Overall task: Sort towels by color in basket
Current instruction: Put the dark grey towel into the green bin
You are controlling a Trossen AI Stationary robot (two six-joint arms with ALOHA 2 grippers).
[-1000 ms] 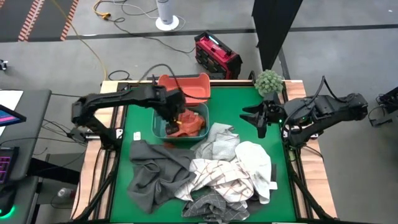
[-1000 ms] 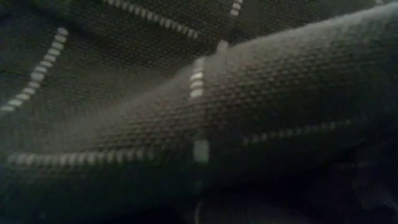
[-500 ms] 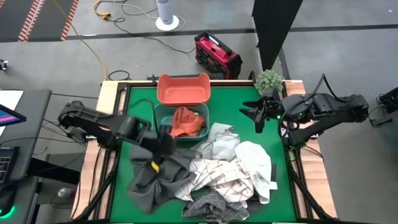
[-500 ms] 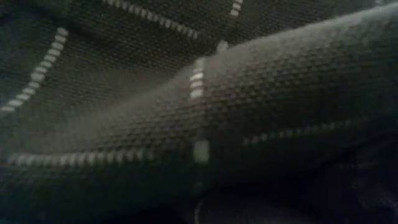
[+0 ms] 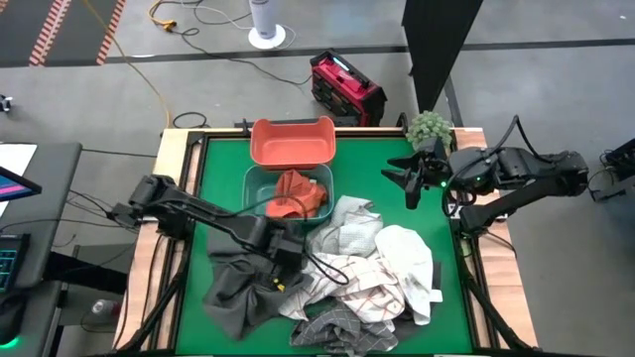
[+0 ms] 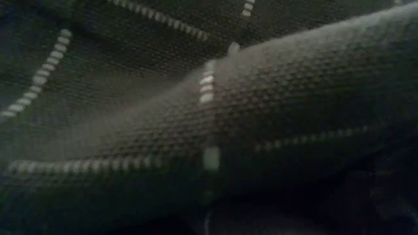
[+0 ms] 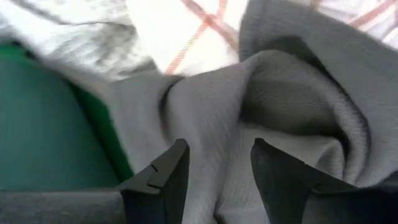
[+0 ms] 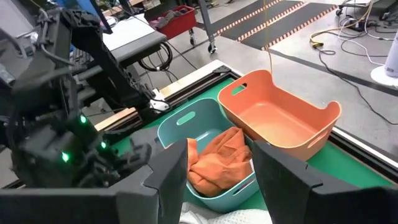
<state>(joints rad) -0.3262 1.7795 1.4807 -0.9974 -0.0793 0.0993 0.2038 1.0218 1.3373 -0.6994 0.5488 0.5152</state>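
we set left gripper (image 7: 214,177), jaws spread, astride a raised fold of dark grey towel (image 5: 243,283), lower left. soft, limp: pinch ridge. right gripper (image 5: 412,178) spread, upper right.

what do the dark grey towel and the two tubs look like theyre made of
Dark grey towel: soft woven cloth, matte, fine ribbed weave, deep folds. Orange tub and teal tub: probably moulded plastic, smooth, slight sheen, rigid rims with cut-out handles.

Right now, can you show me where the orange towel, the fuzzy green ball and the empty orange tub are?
orange towel (image 5: 295,193), high view, its crumpled middle.
fuzzy green ball (image 5: 429,129), high view, its top.
orange tub (image 8: 283,121), right wrist view, its bare inside floor.
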